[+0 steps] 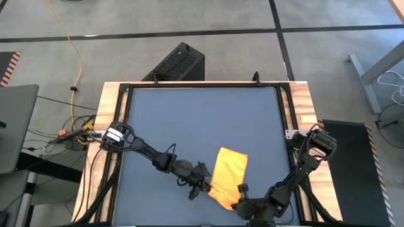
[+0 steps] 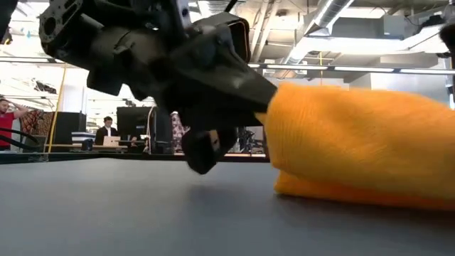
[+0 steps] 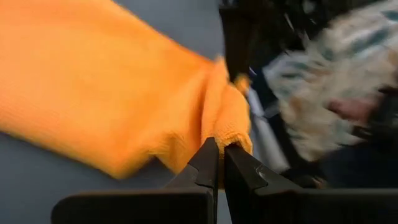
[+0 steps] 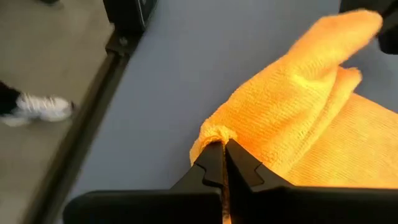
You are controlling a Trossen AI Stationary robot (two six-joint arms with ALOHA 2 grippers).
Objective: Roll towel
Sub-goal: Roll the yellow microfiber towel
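Note:
The yellow-orange towel (image 1: 228, 173) lies on the dark blue-grey tabletop (image 1: 202, 120), toward its near right. The towel's far part rests flat on the table. Its near end is raised and bunched into a hump (image 2: 355, 135) over a lower layer (image 2: 334, 190) that lies on the table. My left gripper (image 1: 207, 187) is shut on the towel's near left corner. My right gripper (image 1: 238, 200) is shut on its near right corner. My left gripper pinches a bunched fold at the towel's near left corner (image 3: 227, 127) between its two fingers. It comes from the table's left, nearly level and slanting a little down. The held fold is lifted off the table. My right gripper pinches the gathered edge at the towel's near right corner (image 4: 214, 134) between its two fingers. It comes from the near right, slanting down. From there the cloth rises in a ridge (image 4: 298, 81) toward the other arm, while the layer beside it lies flat.
A black frame (image 1: 302, 107) borders the tabletop. A black box (image 1: 178, 63) stands on the floor beyond the far edge, and cables (image 1: 76, 132) lie at the left. People (image 2: 106, 131) show in the room behind. Bare tabletop stretches left and far of the towel.

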